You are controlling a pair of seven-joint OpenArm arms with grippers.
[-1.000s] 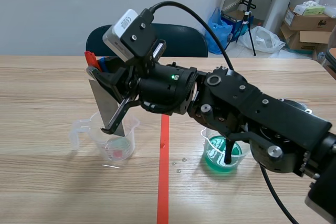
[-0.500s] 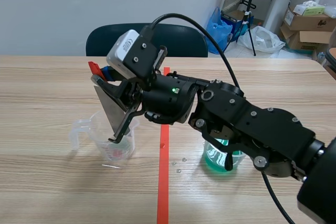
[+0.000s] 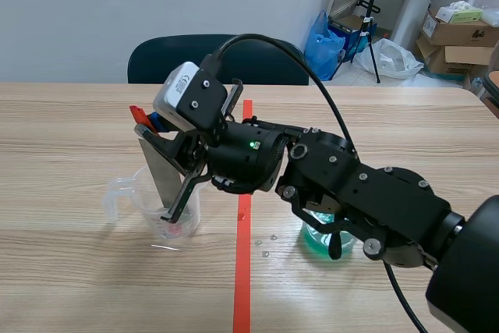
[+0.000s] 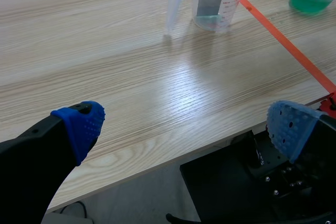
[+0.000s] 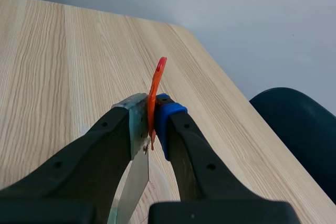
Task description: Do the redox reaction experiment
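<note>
right hand point(image 5: 151, 124) clamped on grey metal strip point(image 3: 162, 171) with orange tab point(image 5: 157, 80), strip's lower end inside clear measuring jug point(image 3: 148, 216) on bench point(image 3: 70, 271), green-liquid beaker point(image 3: 312, 236) well apart, left hand point(image 4: 186, 129) open above bench edge

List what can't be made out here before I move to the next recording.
Level in the green beaker: in the scene view the right arm covers most of it; in the left wrist view the edge cuts it off.
Lower end of the metal strip: inside the measuring cup, contact with the bottom unclear.
Cup contents: too faint to tell.
Right wrist view: the right gripper hides part of the cup.
</note>
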